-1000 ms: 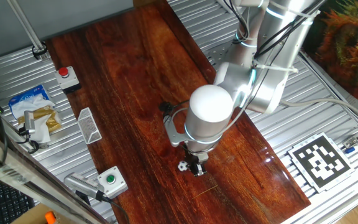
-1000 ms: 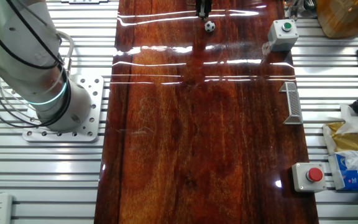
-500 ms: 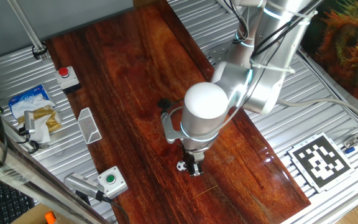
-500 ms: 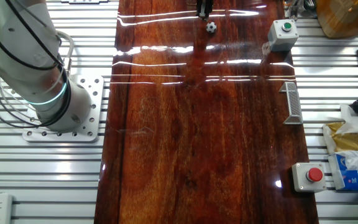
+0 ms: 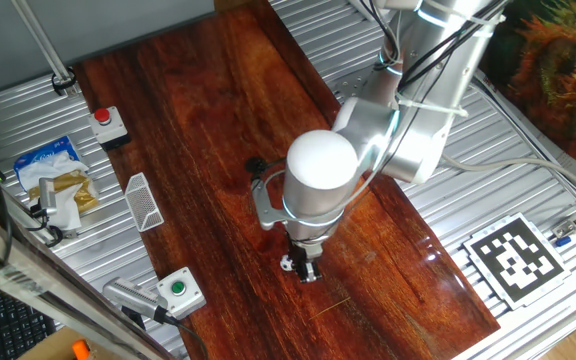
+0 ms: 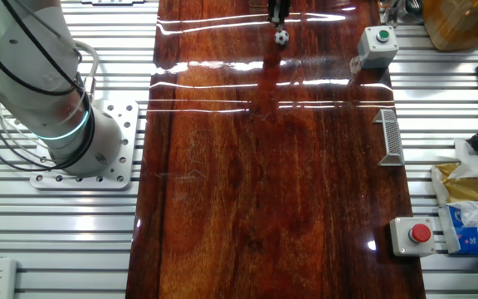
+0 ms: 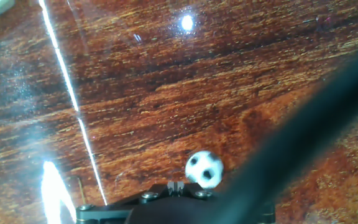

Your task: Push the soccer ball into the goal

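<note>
In one fixed view the goal stands at centre left, on the wooden tabletop, at its left edge; toward the lower centre the soccer ball lies against the pincer, whose fingers look drawn together, gripping nothing; the ball is well apart from the goal. To push well, I judge the fingertips should stay low and squarely behind the ball on the line to the mesh; a slow, steady stroke would keep it from rolling off sideways.
</note>
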`<state>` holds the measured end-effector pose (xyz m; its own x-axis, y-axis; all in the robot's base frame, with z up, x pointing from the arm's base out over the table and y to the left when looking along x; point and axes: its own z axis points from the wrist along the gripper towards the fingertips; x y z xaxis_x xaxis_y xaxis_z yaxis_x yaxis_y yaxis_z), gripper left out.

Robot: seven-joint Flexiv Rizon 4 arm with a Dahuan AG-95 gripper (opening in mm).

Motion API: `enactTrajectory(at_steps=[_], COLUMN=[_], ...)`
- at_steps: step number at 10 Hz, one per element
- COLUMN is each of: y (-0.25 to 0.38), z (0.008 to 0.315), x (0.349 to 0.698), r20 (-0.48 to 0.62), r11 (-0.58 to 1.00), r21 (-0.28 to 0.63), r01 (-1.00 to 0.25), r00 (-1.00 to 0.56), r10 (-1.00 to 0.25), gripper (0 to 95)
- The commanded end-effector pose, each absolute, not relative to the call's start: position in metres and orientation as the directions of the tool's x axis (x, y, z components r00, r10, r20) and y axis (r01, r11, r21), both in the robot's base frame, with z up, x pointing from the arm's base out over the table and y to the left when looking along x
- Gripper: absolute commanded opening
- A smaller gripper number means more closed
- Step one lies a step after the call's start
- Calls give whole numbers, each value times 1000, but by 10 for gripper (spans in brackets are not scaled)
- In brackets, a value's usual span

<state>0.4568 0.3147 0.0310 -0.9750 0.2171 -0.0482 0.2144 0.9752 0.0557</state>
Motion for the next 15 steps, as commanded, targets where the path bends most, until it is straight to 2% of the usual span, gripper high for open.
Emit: enactTrajectory(at_steps=[1,15], y=[312,263], z=[28,23], x=[457,481], r20=[-52,-75], r11=[978,988], r21=[52,43], r01=[201,150], r00=[-978,-985], r10=[204,153], gripper=[0,0])
